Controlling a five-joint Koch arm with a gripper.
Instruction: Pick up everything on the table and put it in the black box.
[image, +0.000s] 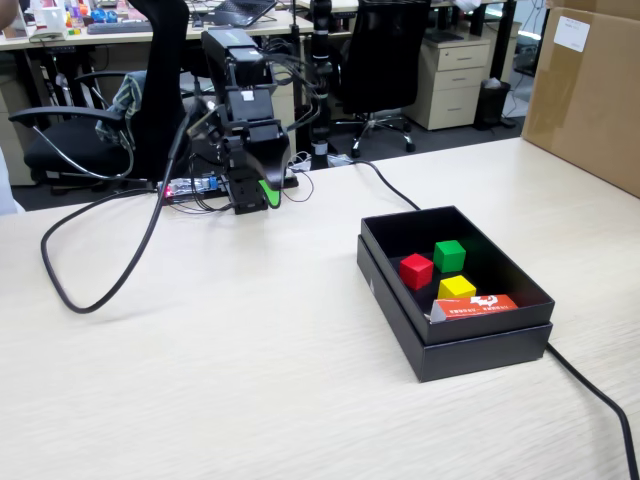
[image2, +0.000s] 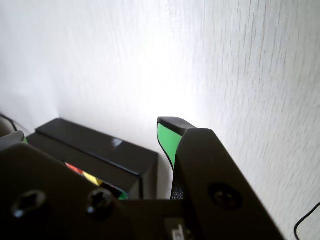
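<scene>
Our claw (image: 268, 193) hangs folded near the arm's base, holding nothing; both green-faced tips show, set wide apart. Well off to its side in the fixed view, the red cube (image: 416, 270) sits inside the black box (image: 480, 345). We judge it light, rigid, slick; grip opposite flat faces. The table (image: 200, 380) is pale woodgrain; office chairs stand beyond.

free: wide bare counter (image: 230, 350) left of and in front of black box (image: 400, 300) in fixed view | box top open, reachable from above | inside: red cube (image: 416, 270), green cube (image: 449, 255), yellow cube (image: 457, 288), orange packet (image: 478, 306) close together | obstacles: brown carton (image: 590, 95) far right; cable loop (image: 100, 270) on left; cable (image: 600, 400) by box's right corner
</scene>
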